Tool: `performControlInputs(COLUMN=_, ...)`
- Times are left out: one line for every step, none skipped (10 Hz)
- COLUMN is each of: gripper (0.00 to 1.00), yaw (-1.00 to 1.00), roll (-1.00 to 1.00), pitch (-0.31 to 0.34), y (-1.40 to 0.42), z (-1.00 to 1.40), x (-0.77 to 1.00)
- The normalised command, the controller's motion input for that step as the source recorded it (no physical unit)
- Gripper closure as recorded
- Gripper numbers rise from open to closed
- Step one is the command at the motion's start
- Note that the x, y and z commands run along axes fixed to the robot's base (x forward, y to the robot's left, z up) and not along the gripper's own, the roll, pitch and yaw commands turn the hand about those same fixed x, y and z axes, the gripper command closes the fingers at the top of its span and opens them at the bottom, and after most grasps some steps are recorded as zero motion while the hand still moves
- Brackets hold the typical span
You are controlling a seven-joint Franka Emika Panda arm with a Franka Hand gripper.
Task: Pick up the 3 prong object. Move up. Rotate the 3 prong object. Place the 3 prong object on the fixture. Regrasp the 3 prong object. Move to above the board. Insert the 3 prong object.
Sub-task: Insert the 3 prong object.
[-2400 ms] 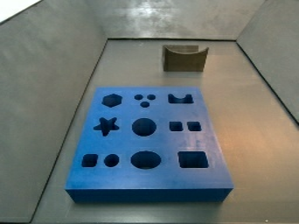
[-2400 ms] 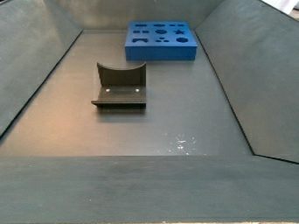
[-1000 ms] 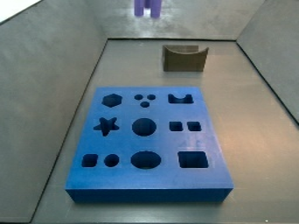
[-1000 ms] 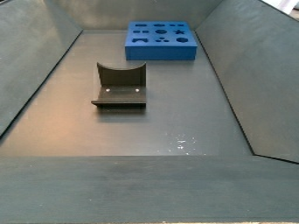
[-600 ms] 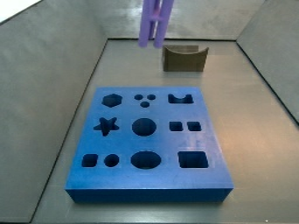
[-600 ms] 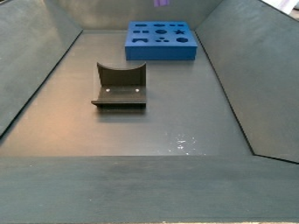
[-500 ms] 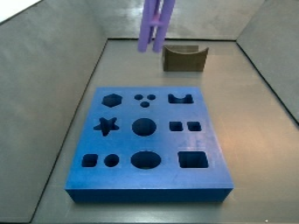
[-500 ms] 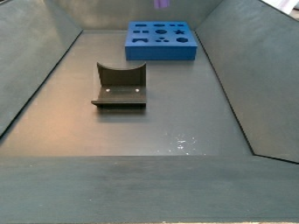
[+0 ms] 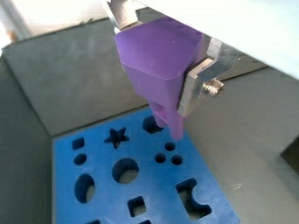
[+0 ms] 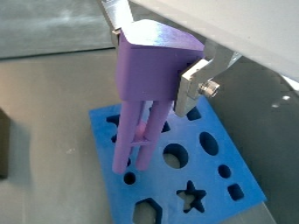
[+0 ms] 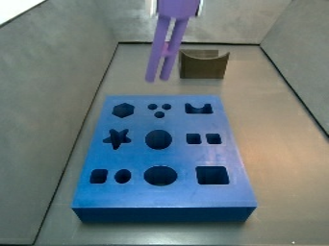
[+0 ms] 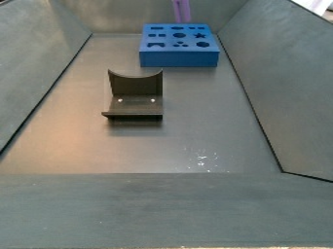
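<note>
My gripper [image 9: 158, 52] is shut on the 3 prong object [image 9: 158, 66], a light-purple block clamped at its thick end between the silver fingers [image 9: 201, 74]. The same grip shows in both wrist views [image 10: 155, 61]. Its long prongs [image 10: 135, 140] point down towards the board [image 10: 201, 175] without touching it. In a side view the 3 prong object [image 11: 167, 38] hangs over the far end of the blue board [image 11: 167, 197], with the gripper above the frame. Its tip [image 12: 184, 10] also hangs above the board [image 12: 180, 61]. The fixture [image 11: 203, 63] stands bare.
The board's cut-outs include a star [image 11: 118, 138], circles and squares. The dark fixture [image 12: 134, 94] sits on the grey floor in front of the board. Sloping grey walls [image 12: 39, 88] enclose the floor on all sides.
The 3 prong object has come down from the top of the frame and hangs lower over the board's far end. Board and fixture have not moved.
</note>
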Motion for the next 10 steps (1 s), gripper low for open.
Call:
performControlInputs(gripper=1.0, yaw=0.46, roll=-0.3, pitch=-0.227, y=0.02, z=-0.26, x=-0.13)
performControlInputs(gripper=1.0, yaw=0.63, roll=-0.39, pitch=-0.211, y=0.07, z=-0.14, x=-0.13)
performControlInputs(gripper=1.0, yaw=0.63, roll=-0.41, pitch=-0.223, y=0.01, z=-0.1, x=-0.11)
performControlInputs(gripper=1.0, yaw=0.64, roll=-0.38, pitch=-0.259, y=0.0, z=-0.07, x=-0.07)
performControlInputs(gripper=1.0, yaw=0.63, roll=-0.32, pitch=-0.331, y=0.0, z=-0.06, x=-0.04)
performControlInputs(gripper=1.0, yaw=0.49, roll=-0.04, pitch=-0.387, y=0.03, z=-0.34, x=-0.22)
performControlInputs(gripper=1.0, yaw=0.47, roll=0.14, pitch=-0.337, y=0.0, z=-0.5, x=-0.21)
performControlInputs(gripper=1.0, yaw=0.56, roll=0.0, pitch=-0.314, y=0.0, z=-0.56, x=-0.09)
performControlInputs(gripper=1.0, yaw=0.54, roll=-0.15, pitch=-0.331, y=0.0, z=-0.36, x=-0.06)
performControlInputs(gripper=1.0, yaw=0.39, roll=-0.12, pitch=-0.251, y=0.0, z=-0.25, x=-0.08)
